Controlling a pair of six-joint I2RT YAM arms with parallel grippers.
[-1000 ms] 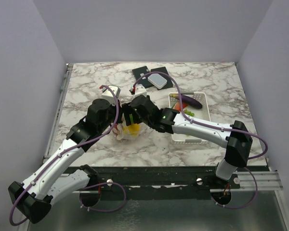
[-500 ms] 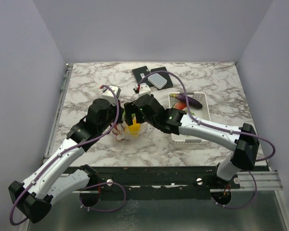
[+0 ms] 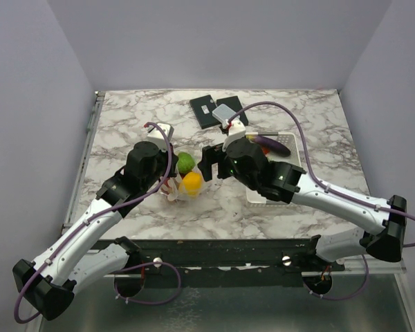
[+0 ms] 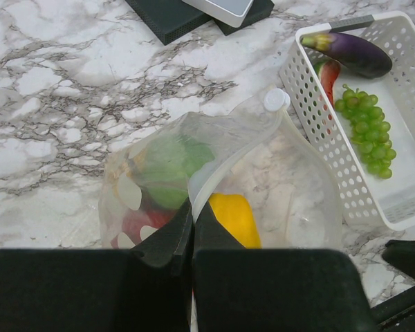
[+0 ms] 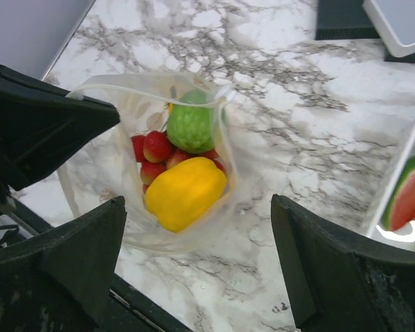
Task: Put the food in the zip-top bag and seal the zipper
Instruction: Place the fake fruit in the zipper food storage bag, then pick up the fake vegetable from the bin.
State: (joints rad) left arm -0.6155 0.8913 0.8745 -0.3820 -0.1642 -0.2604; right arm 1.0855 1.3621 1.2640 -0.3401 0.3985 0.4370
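While the zip-top bag (image 5: 104, 166) sits on the worktop (image 4: 55, 83) holding yellow bell pepper (image 5: 183, 192) and strawberries (image 5: 155, 146), the left pincer (image 4: 192, 221) is clamped on its rim, the right pincer (image 5: 197, 207) hovers above, spread apart and empty, and eggplant (image 4: 349, 52) and grapes (image 4: 366, 138) lie in the basket (image 4: 311, 104) nearby

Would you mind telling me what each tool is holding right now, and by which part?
The left tool pinches the zip-top bag by one side of its mouth edge. The right tool is open and holds nothing.
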